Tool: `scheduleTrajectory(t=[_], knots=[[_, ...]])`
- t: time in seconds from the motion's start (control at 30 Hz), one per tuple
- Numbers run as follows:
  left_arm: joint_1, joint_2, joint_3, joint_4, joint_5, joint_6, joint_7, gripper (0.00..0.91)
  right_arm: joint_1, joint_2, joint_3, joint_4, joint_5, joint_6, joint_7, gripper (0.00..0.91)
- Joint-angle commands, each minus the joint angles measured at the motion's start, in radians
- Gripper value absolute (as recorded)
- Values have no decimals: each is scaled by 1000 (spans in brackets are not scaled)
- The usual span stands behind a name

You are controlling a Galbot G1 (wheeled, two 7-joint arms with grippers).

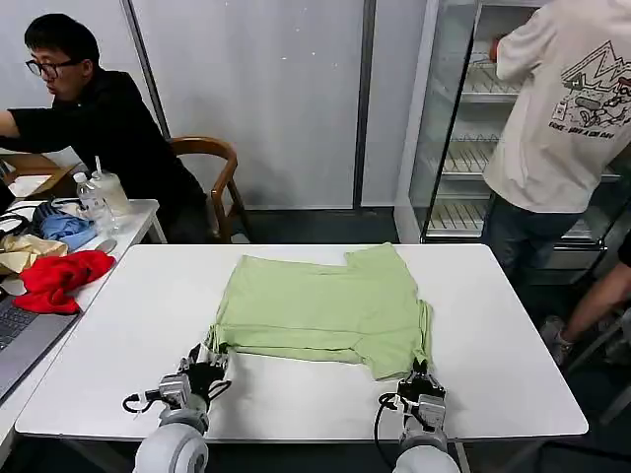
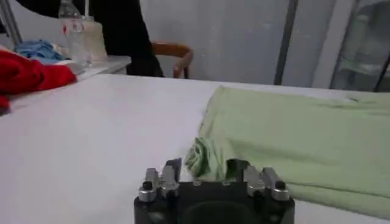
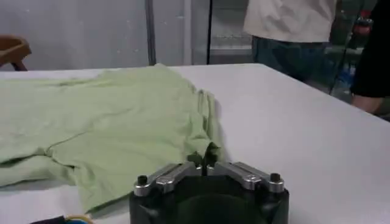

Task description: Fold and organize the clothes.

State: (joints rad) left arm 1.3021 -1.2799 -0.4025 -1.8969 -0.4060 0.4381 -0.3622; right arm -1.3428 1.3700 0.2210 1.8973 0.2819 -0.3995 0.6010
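Observation:
The clothes are one pale green shirt, plain face up, spread flat in the middle of the white table. My left gripper is at the shirt's near left corner. In the left wrist view the left gripper is open, and the corner of the shirt is bunched into a small roll between its fingers. My right gripper is at the near right corner. In the right wrist view the right gripper is shut, pinching the hem of the shirt.
On the side table at the left lie a red garment, a blue one and a cream one, with a bottle and a laptop. A wooden chair stands behind the table.

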Motion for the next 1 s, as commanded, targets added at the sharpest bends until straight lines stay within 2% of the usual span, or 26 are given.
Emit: scheduleTrajectory(t=[0.03, 0.07, 0.1, 0.13, 0.17, 0.2, 0.3, 0.33, 0.77, 1.0], knots=[[-36, 16, 4, 52, -10, 1, 10, 907, 3, -6, 2, 6, 0, -8, -2, 0], [-41, 16, 8, 60, -13, 1, 9, 907, 5, -12, -1, 7, 2, -10, -2, 0], [-45, 15, 13, 66, -16, 4, 9, 836, 9, -18, -3, 7, 1, -10, -3, 0], [-52, 15, 18, 73, -18, 5, 9, 695, 14, -21, -4, 6, 4, -13, -3, 0], [-57, 14, 25, 83, -17, 5, 11, 494, 22, -25, -3, 1, 3, -14, -1, 0], [-61, 13, 29, 87, -16, 5, 12, 433, 29, -26, -1, -2, 3, -14, 0, 0], [-72, 7, 38, 105, -16, 3, 14, 40, 40, -26, 5, -6, 4, -14, 1, 0], [-76, 5, 39, 113, -15, 0, 14, 20, 41, -26, 6, -5, 5, -14, 0, 0], [-69, 4, 44, 114, -4, -11, 19, 30, 33, -13, 3, -8, 0, -4, 1, 0], [-2, 20, 30, 48, 15, -9, 5, 20, 9, -26, -2, 11, -4, -12, 7, 0]])
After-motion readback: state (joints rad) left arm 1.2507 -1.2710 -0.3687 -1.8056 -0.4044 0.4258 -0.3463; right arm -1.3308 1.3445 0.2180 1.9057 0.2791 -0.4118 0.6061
